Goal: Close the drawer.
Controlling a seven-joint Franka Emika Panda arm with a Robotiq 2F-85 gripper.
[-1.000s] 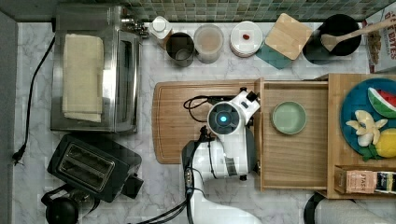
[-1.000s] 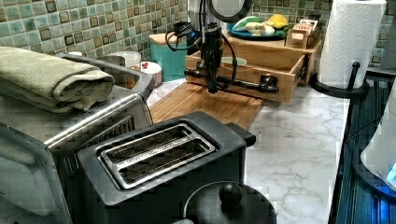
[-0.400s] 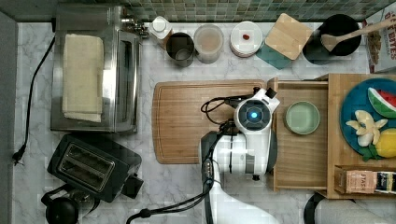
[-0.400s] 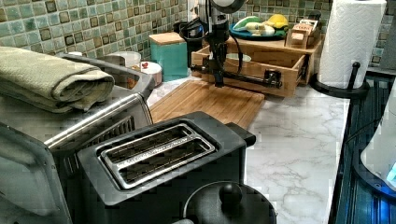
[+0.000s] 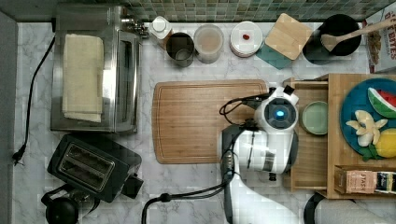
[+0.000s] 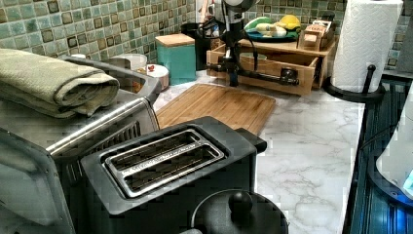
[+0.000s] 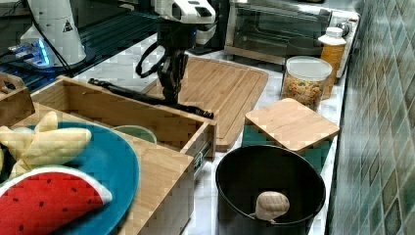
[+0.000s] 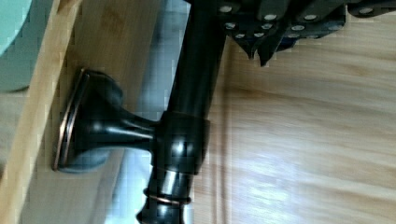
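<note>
The arm (image 5: 264, 154) reaches in from the top view's bottom edge and bends over the counter, its wrist pointing straight down so the gripper (image 7: 172, 90) hangs vertically over the front of the drawer (image 7: 127, 117). In the right view the black fingers (image 7: 169, 78) come down onto the long black handle (image 7: 147, 98) toward one end, and the wrist view shows the finger pads right at the bar (image 8: 194, 70); whether the jaws clamp the bar or merely rest against it, I cannot tell.

The drawer sits directly under and behind the gripper, still partly pulled out from the wooden cabinet (image 5: 336, 135). A pale green bowl (image 5: 315, 117) lies inside it, just beyond the gripper toward the cabinet. On the gripper's other side, the cutting board (image 5: 201, 121) lies flat on the marble counter (image 6: 311, 141), its edge just beside the drawer front.

On the cabinet top, past the bowl, a blue plate (image 5: 357, 102) carries fruit. Well away from the gripper, across the board, stand a toaster oven (image 5: 93, 70) and a black toaster (image 5: 91, 165).
</note>
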